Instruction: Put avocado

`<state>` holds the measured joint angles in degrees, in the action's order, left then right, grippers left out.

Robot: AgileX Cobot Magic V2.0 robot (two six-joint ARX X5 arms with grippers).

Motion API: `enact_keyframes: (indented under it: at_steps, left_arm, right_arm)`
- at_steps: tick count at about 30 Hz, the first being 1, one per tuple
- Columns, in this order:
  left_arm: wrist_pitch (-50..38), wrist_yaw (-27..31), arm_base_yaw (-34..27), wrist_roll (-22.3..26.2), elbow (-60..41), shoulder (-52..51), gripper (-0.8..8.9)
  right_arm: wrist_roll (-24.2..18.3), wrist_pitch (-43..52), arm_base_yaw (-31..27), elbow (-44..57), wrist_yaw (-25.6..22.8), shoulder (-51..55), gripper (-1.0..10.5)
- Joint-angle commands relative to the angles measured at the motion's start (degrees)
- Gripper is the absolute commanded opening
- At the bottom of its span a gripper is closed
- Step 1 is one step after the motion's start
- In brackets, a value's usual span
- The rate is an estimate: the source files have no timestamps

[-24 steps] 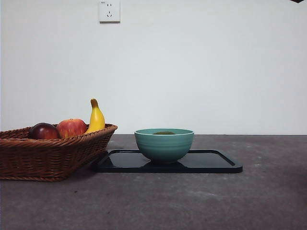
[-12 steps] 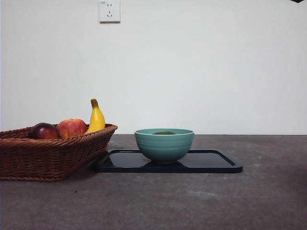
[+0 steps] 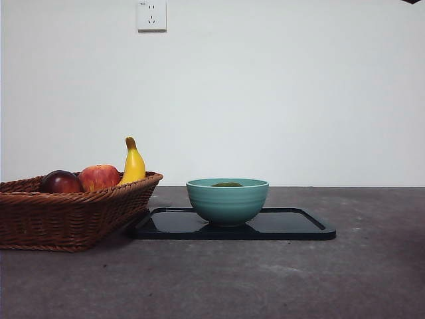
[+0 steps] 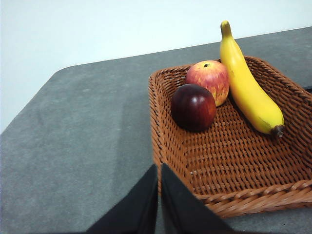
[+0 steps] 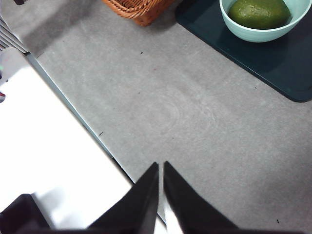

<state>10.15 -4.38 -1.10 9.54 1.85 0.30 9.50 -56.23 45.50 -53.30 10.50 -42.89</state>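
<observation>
grey desk (image 3: pixel 372 279) unchanged over the last second: avocado (image 5: pixel 259 12) sits in the bowl (image 3: pixel 227 199), so i judge it placed. left end effector (image 4: pixel 159 168) and right end effector (image 5: pixel 161 165) pressed together, empty.

Avocado (image 3: pixel 227 184) mostly hidden behind bowl (image 3: pixel 227 203) rim, front view.

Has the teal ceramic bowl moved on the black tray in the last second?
No. The teal ceramic bowl sits at the same spot on the black tray, just as far from the brown wicker basket.
</observation>
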Motion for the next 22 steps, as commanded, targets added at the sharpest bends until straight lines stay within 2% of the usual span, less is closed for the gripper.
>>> enact_keyframes:
  at_steps: [1,6,9,11,15,18,21,22]
  left_arm:
    - [0.5,0.09,-0.11,-0.37,-1.2,-0.11,0.09]
    - [0.5,0.09,-0.11,-0.37,-1.2,-0.11,0.09]
    - [0.5,0.09,-0.11,-0.37,-1.2,-0.13,0.09]
    - [0.5,0.09,-0.11,-0.37,-1.2,-0.13,0.09]
    - [0.52,0.07,-0.11,-0.39,-1.2,-0.11,0.09]
    - [0.52,0.07,-0.11,-0.39,-1.2,-0.13,0.09]
    - [0.52,0.07,-0.11,-0.39,-1.18,-0.13,0.09]
    - [0.52,0.07,-0.11,-0.37,-1.2,-0.11,0.09]
  right_arm:
    - [0.57,0.52,0.61,-0.37,-0.02,-0.37,0.1]
    - [0.46,0.5,0.59,-0.37,-0.02,-0.37,0.1]
    - [-5.51,1.68,-1.97,-0.28,-2.32,0.76,0.1]
    - [-7.63,6.95,-6.29,0.79,-3.02,2.43,0.1]
    - [-6.88,20.98,-17.46,6.43,-1.22,7.89,0.1]
    - [-7.1,29.81,-25.59,13.49,-1.57,13.25,0.1]
    - [-7.37,42.18,-36.63,26.23,-1.6,21.33,0.1]
    - [-7.37,44.35,-38.34,28.65,-1.6,22.91,0.1]
